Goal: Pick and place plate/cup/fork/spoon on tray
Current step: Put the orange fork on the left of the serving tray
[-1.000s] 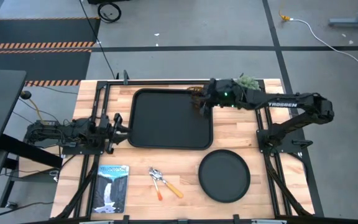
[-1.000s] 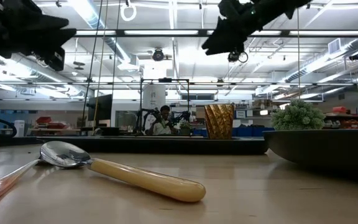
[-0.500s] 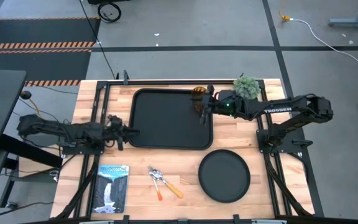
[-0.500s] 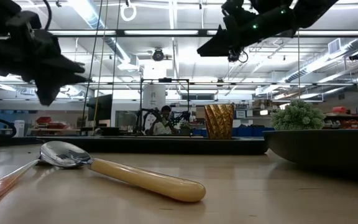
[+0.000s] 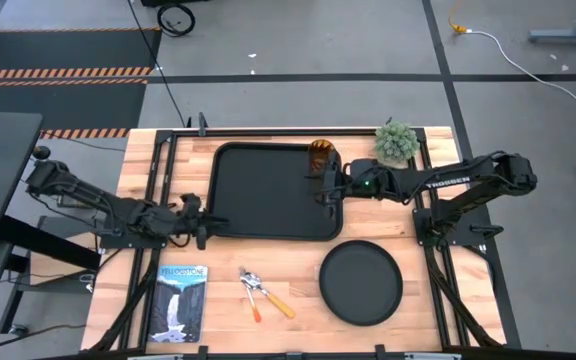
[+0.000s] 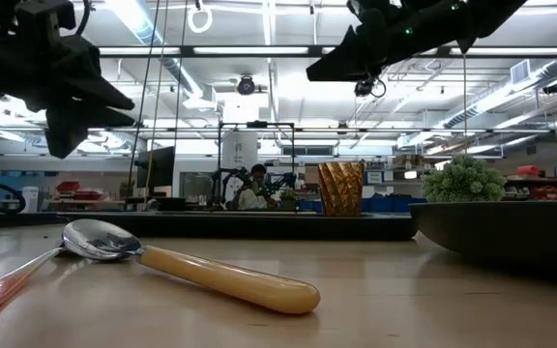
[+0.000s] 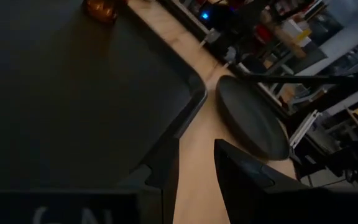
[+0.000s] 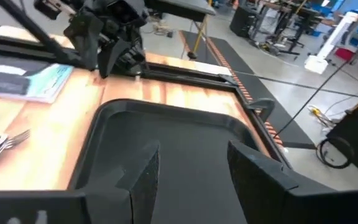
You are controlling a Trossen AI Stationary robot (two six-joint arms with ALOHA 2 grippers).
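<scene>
The amber cup [image 5: 320, 152] stands upright in the far right corner of the black tray [image 5: 268, 195]; it also shows in the low view [image 6: 341, 188]. The round black plate [image 5: 360, 282] lies on the table near the tray's right side. The spoon [image 6: 191, 271] and the fork [image 5: 252, 296] lie together near the front edge. My right gripper [image 5: 324, 190] is open and empty above the tray's right rim, nearer than the cup. My left gripper [image 5: 211, 218] is open and empty at the tray's near left corner.
A book [image 5: 181, 300] lies at the front left. A small green plant [image 5: 396, 142] stands at the far right, beside the cup. Dark frame rails run along both sides of the table. Bare wood lies between the tray and the plate [image 7: 250, 118].
My right gripper has drawn back from the cup toward the table's near edge, along the tray's right rim; the cup stays upright in the tray. My left gripper has reached toward the table's right, up to the tray's near left corner.
</scene>
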